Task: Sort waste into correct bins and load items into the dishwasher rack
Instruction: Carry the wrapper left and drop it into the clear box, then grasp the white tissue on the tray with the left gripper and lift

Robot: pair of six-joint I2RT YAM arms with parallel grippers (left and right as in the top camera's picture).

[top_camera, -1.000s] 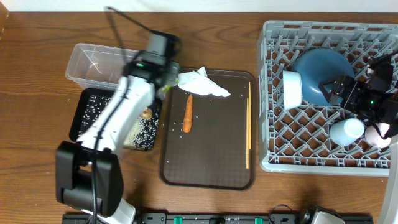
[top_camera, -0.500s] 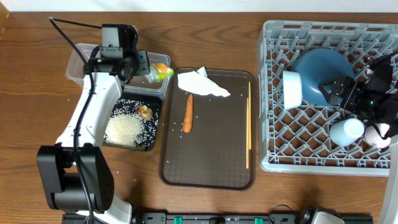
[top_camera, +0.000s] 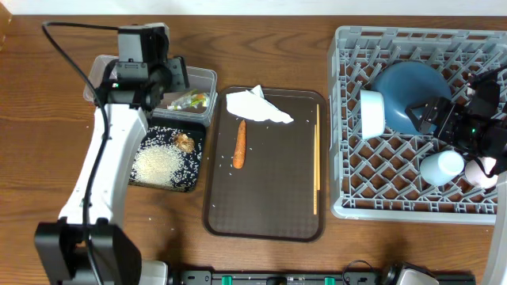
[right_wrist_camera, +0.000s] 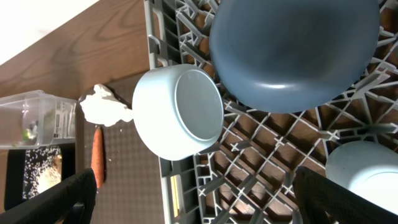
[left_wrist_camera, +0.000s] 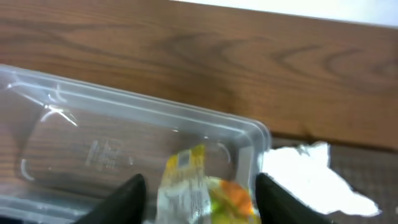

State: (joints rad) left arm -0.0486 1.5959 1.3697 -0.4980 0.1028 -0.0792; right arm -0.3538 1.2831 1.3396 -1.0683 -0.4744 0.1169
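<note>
My left gripper (top_camera: 182, 85) (left_wrist_camera: 202, 202) hangs open over the right end of the clear tub (top_camera: 119, 79) (left_wrist_camera: 93, 143). The yellow-green packet (top_camera: 190, 100) (left_wrist_camera: 196, 193) lies in the tub between the spread fingers, with a gap on each side. Rice (top_camera: 154, 165) and a brown lump (top_camera: 184, 142) sit in the black tray (top_camera: 200, 162). A carrot stick (top_camera: 239, 144) and a white wrapper (top_camera: 255, 105) lie on the brown serving tray (top_camera: 269, 214), with the chopsticks (top_camera: 317, 158) along its right edge. My right gripper (top_camera: 434, 117) (right_wrist_camera: 199, 199) stands open above the rack (top_camera: 412, 198), holding nothing.
In the rack stand a dark-blue plate (top_camera: 408, 91) (right_wrist_camera: 292, 53), a white bowl (top_camera: 371, 112) (right_wrist_camera: 180, 112), a light-blue cup (top_camera: 442, 166) and a pink cup (top_camera: 482, 170). Stray rice grains dot the wooden table by the black tray.
My left arm swung from the serving tray's corner out over the clear tub with the packet. Its jaws have opened and the packet now lies in the tub. The right arm is unchanged.
</note>
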